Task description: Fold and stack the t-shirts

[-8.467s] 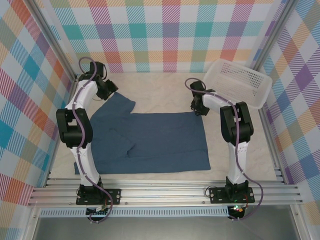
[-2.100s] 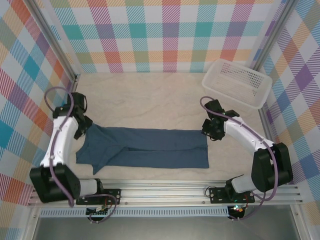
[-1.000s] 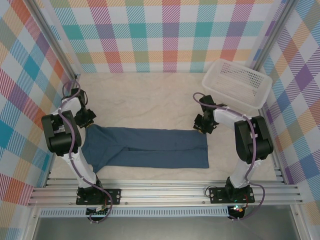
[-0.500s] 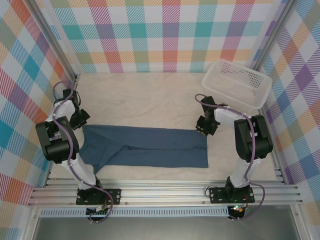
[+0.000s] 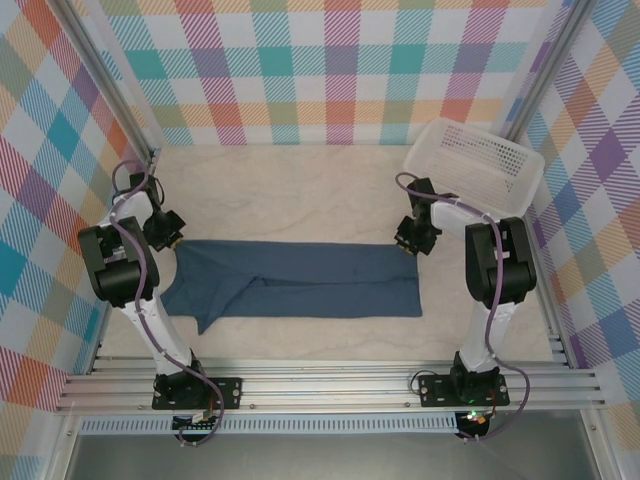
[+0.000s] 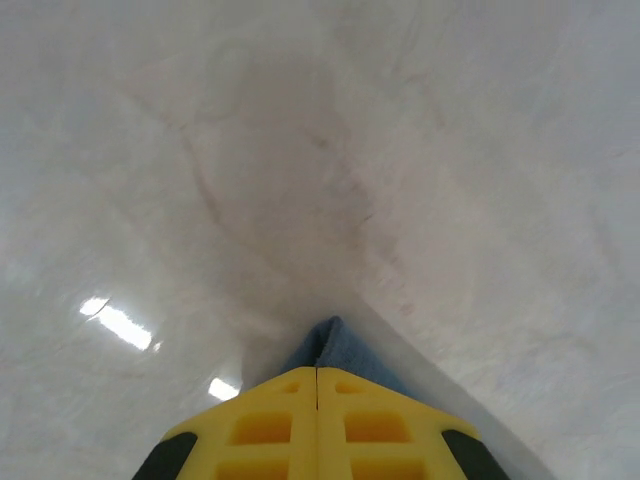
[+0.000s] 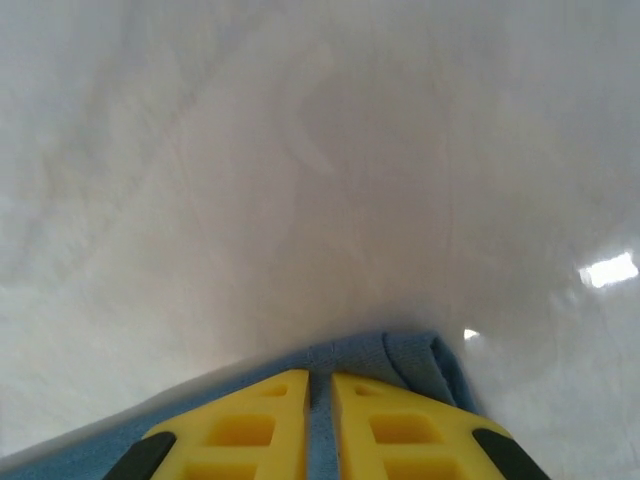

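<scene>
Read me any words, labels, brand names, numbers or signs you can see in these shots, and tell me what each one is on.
There is no readable text in any of these views.
Dark slate-blue cotton t-shirt: plain, no print or tag showing.
White plastic mesh basket: no label visible.
Multicoloured checked walls: pattern only, no lettering.
Small circuit board at the left arm's base: too small to tell whether it bears markings.

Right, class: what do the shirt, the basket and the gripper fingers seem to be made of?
Shirt: soft matte blue cloth, probably cotton; it creases and lies folded.
Basket: white plastic, apparently rigid; moulded mesh holes.
Fingers: hard yellow plastic, likely; smooth faces with moulded recesses.
</scene>
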### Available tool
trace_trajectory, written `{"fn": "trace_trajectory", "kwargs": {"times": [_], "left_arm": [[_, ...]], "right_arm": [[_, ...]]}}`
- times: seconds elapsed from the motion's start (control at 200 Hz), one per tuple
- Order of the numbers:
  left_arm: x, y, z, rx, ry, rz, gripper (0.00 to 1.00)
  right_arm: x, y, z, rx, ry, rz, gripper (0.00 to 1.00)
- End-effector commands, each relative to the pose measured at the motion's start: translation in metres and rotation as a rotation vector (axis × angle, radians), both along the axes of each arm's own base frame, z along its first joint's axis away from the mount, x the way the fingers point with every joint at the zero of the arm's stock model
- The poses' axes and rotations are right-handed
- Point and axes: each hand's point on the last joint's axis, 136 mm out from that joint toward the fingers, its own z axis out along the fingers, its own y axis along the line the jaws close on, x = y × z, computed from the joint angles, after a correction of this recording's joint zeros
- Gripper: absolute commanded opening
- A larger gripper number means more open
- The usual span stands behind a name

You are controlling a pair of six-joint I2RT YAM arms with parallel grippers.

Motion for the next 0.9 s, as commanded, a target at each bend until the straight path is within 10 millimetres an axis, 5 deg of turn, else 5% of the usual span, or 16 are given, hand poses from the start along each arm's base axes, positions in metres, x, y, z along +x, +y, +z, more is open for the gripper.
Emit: {"fn": "trace_trajectory", "kwargs": {"times": [0.0,0.105,0.21,0.325,0.585,0.895], "left_arm": [[0.018,0.004,0.016,-0.022,-0.049,0.026,0.03],[0.016,0.010,0.023,0.015,-0.030,0.037,0.13],[-0.003,0.017,0.046,0.096,-0.040,0.064,0.34],[-0.030,0.003,0.062,0.077,-0.063,0.054,0.38],[-0.062,-0.062,0.029,-0.137,-0.085,-0.053,0.31],[-0.081,-0.059,-0.012,-0.116,0.033,-0.073,0.28]], "right_arm": [[0.003,-0.014,-0.015,-0.056,0.052,0.010,0.14],[0.012,-0.012,-0.009,-0.057,0.036,0.020,0.17],[0.015,-0.010,0.005,-0.053,-0.005,0.040,0.22],[0.011,-0.007,0.024,-0.058,-0.051,0.076,0.28],[-0.005,0.023,0.045,-0.003,-0.105,0.171,0.31],[-0.011,0.035,0.037,0.052,-0.085,0.170,0.31]]}}
